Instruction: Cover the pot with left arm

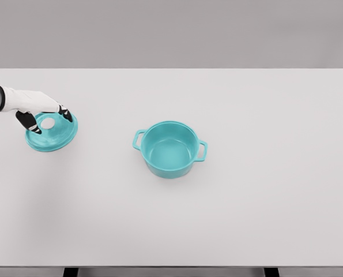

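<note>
Teal lid (52,134) lies flat at the far left of the white surface (171,219), with the left hand (43,118) open over its white knob, dark fingertips (26,120) spread on either side of it. Open pot (170,149) stands upright near the middle, well apart from the lid. To cover it well, the hand should probably close on the knob, lift clear, keep the lid level (it lies flat now), centre it above the rim, then lower straight between the two handles.

no text, label, brand or number can be read on anything in the head view.
</note>
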`<state>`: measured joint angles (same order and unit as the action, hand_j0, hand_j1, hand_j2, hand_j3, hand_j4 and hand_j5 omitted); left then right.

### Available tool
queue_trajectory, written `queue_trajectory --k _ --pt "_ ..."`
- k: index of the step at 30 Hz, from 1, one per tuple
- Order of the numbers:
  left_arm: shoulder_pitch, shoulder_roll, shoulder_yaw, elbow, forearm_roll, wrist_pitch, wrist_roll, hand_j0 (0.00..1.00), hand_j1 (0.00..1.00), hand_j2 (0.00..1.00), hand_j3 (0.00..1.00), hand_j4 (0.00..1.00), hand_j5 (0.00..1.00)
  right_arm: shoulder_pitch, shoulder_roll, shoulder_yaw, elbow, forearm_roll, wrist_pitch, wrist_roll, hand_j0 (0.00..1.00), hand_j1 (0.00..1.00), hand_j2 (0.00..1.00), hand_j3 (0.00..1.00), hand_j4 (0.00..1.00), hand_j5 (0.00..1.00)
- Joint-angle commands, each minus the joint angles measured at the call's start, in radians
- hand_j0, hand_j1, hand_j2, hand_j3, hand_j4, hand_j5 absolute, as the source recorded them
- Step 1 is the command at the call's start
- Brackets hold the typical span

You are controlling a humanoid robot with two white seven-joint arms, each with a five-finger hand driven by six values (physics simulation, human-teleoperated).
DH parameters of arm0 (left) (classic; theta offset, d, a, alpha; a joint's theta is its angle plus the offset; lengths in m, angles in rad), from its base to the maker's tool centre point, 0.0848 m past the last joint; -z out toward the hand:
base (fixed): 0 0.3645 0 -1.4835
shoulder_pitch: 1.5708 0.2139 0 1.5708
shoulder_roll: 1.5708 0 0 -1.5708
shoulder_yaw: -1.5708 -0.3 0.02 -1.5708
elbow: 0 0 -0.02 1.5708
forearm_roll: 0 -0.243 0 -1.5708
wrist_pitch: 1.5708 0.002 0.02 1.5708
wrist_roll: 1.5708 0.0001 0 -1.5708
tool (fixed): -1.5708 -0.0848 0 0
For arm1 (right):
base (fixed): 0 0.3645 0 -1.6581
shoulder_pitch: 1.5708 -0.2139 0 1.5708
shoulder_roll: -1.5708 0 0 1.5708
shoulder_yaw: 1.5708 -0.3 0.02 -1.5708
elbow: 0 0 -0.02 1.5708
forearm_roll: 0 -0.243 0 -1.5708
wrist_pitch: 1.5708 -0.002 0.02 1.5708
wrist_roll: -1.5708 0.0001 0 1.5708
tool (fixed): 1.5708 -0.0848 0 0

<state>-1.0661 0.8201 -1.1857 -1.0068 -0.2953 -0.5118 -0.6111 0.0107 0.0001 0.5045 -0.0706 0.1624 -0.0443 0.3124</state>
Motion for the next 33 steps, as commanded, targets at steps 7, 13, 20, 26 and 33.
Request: queue_trajectory --k 7,13,20,26,33 --pt "0.0 -0.001 0.001 0.028 0.002 0.003 0.0 0.81 0.81 0.81 0.81 0.81 0.81 0.0 0.0 0.0 0.0 -0.001 0.0 0.001 1.0 1.0 1.0 1.0 1.0 1.0" --pt "0.008 -0.01 0.001 0.028 0.002 0.003 0.0 0.81 0.81 0.81 0.81 0.81 0.81 0.0 0.0 0.0 0.0 0.0 0.0 0.001 1.0 1.0 1.0 1.0 1.0 1.0" --pt "0.009 -0.01 0.0 0.03 0.002 0.003 0.0 0.8 0.8 0.8 0.8 0.8 0.8 0.0 0.0 0.0 0.0 0.0 0.0 0.001 1.0 1.0 1.0 1.0 1.0 1.0" --pt "0.015 -0.009 0.0 0.028 0.002 0.003 0.0 0.8 0.8 0.8 0.8 0.8 0.8 0.0 0.0 0.0 0.0 0.0 0.0 0.001 1.0 1.0 1.0 1.0 1.0 1.0" --pt "0.014 -0.002 0.0 0.022 0.002 -0.002 0.0 0.78 0.78 0.78 0.78 0.78 0.78 0.0 0.0 0.0 0.0 0.0 0.0 0.001 1.0 1.0 1.0 1.0 1.0 1.0"
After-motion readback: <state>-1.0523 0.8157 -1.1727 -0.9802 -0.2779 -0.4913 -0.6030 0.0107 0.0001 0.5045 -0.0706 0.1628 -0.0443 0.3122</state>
